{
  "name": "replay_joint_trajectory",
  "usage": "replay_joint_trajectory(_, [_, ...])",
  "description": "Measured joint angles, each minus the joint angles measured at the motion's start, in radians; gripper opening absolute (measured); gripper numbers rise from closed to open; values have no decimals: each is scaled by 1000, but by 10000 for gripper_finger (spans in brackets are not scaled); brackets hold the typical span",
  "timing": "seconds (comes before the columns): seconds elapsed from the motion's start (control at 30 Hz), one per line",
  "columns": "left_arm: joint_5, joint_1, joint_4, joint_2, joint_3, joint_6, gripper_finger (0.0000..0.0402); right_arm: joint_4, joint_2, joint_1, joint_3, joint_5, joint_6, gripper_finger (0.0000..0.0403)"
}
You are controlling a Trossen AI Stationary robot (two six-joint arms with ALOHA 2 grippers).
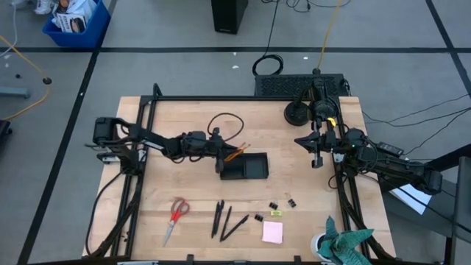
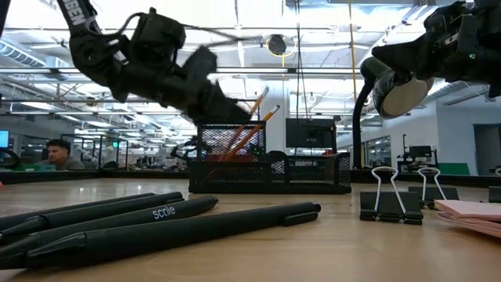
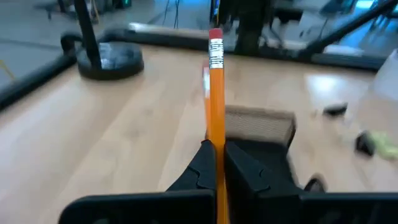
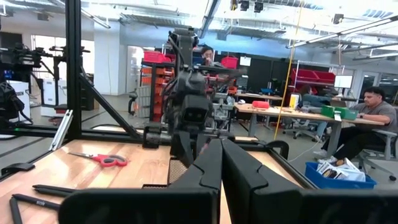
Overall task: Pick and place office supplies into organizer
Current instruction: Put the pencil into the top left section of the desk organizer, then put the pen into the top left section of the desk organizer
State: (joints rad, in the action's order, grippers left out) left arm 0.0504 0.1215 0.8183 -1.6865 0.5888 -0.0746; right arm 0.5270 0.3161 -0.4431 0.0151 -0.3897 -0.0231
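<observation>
My left gripper [image 1: 220, 163] hangs over the left end of the black mesh organizer [image 1: 248, 168] and is shut on an orange pencil [image 3: 216, 106]. A second orange pencil [image 2: 268, 118] stands slanted in the organizer's tall cup [image 2: 231, 150]. Red-handled scissors [image 1: 175, 215], three black pens [image 1: 224, 219], binder clips [image 1: 274, 205], a small yellow pad [image 1: 276, 213] and a pink sticky pad [image 1: 272, 232] lie flat on the near part of the table. My right gripper [image 1: 317, 156] waits shut in the air near the right edge. My left gripper pinches the orange pencil's shaft [image 3: 217, 152] between its two fingers, which lie across it. The eraser end [image 3: 215, 38] sticks out beyond the fingers, slanting up toward the far right. The pencil's other end reaches back past the fingers.
A black cable loop [image 1: 224, 121] and a round black stand base [image 1: 296, 114] sit on the far part of the table. A teal plant in a white pot stands at the near right corner. Bare wood stretches between the organizer and my right arm.
</observation>
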Motion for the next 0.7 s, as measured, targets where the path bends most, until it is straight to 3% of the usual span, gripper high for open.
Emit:
replay_joint_trajectory(0.2, [-1, 0, 13, -44, 32, -5, 26, 0, 7, 0, 0, 0, 0, 0])
replay_joint_trajectory(0.7, [-1, 0, 2, -39, 31, -30, 146, 7, 9, 0, 0, 0, 3, 0])
